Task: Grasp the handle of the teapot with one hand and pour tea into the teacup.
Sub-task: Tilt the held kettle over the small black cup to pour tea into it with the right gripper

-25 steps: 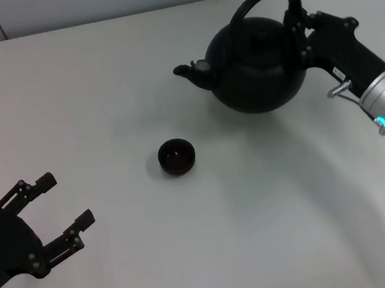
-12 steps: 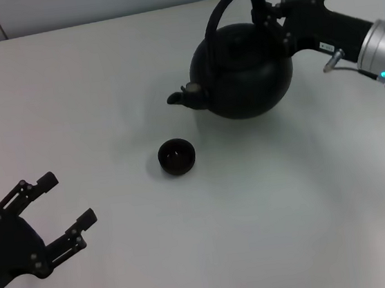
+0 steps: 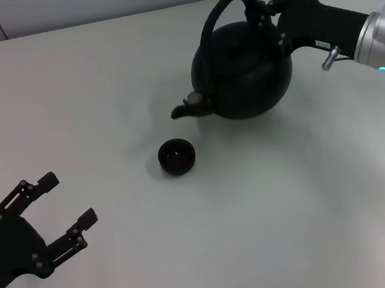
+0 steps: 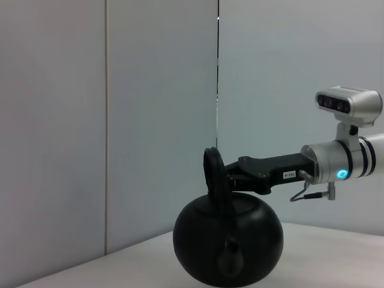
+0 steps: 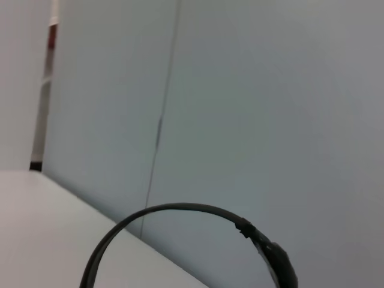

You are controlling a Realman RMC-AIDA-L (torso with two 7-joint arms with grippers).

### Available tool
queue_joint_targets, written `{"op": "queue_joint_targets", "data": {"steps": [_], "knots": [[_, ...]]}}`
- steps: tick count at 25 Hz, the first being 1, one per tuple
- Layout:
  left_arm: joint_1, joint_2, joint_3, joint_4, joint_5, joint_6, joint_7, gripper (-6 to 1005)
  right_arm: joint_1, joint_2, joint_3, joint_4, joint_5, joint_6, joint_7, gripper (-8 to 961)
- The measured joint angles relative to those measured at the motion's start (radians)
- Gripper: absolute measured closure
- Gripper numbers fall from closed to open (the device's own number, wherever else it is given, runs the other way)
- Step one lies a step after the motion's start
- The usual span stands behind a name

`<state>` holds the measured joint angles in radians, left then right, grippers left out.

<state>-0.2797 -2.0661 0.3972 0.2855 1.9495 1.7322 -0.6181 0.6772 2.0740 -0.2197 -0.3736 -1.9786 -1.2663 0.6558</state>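
Observation:
The large matte-black teapot (image 3: 243,72) hangs in the air at the back right, tilted with its spout (image 3: 187,108) pointing down and left toward the teacup. My right gripper (image 3: 263,12) is shut on the top of its thin arched handle (image 3: 218,12). The teapot (image 4: 228,241) and handle (image 4: 213,177) also show in the left wrist view, and the handle (image 5: 180,211) in the right wrist view. The tiny black teacup (image 3: 176,156) stands on the white table, just below and left of the spout. My left gripper (image 3: 66,211) is open and idle at the front left.
The white table (image 3: 270,218) spreads around the cup. A grey panelled wall (image 3: 93,2) runs along the table's far edge.
My right gripper has carried the teapot left and tilted it, so the spout has swung down toward the teacup. The left arm has not moved.

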Motion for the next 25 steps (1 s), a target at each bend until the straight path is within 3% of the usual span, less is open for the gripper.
{"op": "queue_joint_targets", "data": {"steps": [13, 25], "knots": [[-0.007, 0.0, -0.017, -0.011, -0.001, -0.004, -0.01, 168, 0.015, 0.003, -0.023, -0.005, 0.004, -0.046, -0.295, 888], [-0.009, 0.001, -0.026, -0.024, -0.009, -0.004, -0.011, 168, 0.044, 0.003, -0.091, -0.038, 0.005, -0.042, -0.371, 888]]}}
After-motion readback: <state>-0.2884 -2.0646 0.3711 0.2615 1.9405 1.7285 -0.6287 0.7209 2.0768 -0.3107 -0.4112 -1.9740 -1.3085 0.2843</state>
